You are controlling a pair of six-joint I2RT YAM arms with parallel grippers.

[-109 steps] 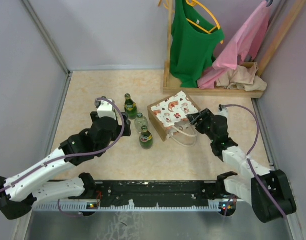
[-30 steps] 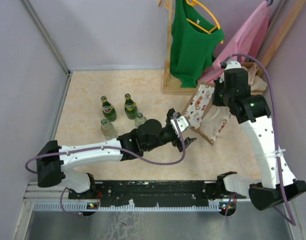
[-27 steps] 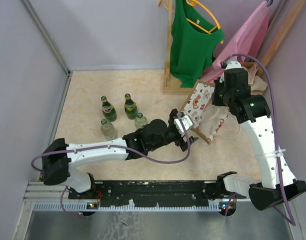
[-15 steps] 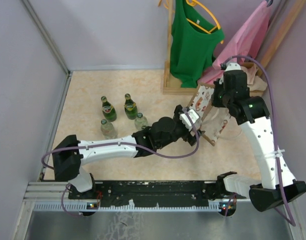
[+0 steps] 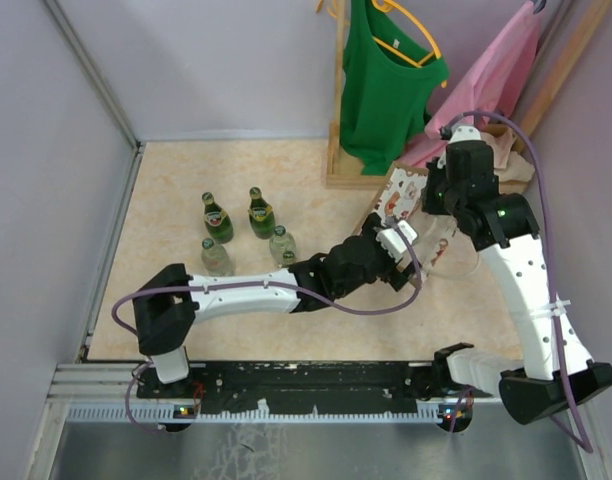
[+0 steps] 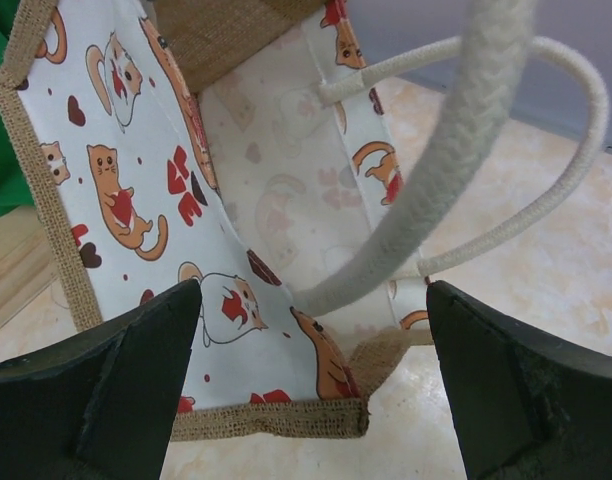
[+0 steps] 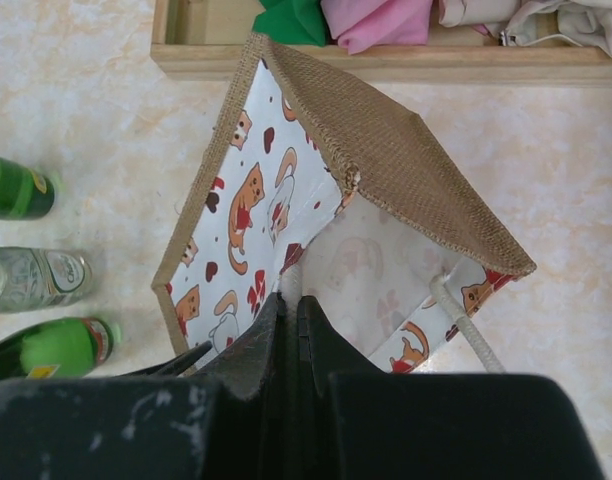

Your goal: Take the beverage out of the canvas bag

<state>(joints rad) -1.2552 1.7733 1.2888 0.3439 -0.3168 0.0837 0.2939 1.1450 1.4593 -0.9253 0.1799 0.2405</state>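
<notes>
The canvas bag [image 5: 397, 193] hangs tilted, its mouth turned toward the left arm. My right gripper [image 5: 434, 196] is above it, shut on one white loop handle [image 7: 292, 292]. My left gripper [image 5: 404, 237] is open at the mouth of the canvas bag [image 6: 126, 180], its fingers [image 6: 96, 390] on either side of the lower burlap rim. The other handle [image 6: 436, 200] loops across in front of it. Inside I see only white lining. Several beverage bottles stand on the table left of the bag, three green [image 5: 216, 216] [image 5: 259, 211] and two clear [image 5: 281, 243] [image 5: 215, 258].
A wooden clothes rack [image 5: 338, 120] stands at the back right with a green top [image 5: 386, 80] and a pink garment [image 5: 491, 80] on hangers. Crumpled cloth [image 5: 486, 152] lies in its base tray [image 7: 386, 62], just behind the bag. Walls close in on both sides.
My left arm has stretched right and away, bringing its open gripper from beside the bag up to the bag's mouth. The right gripper stays shut on the handle; the bag swung slightly.
</notes>
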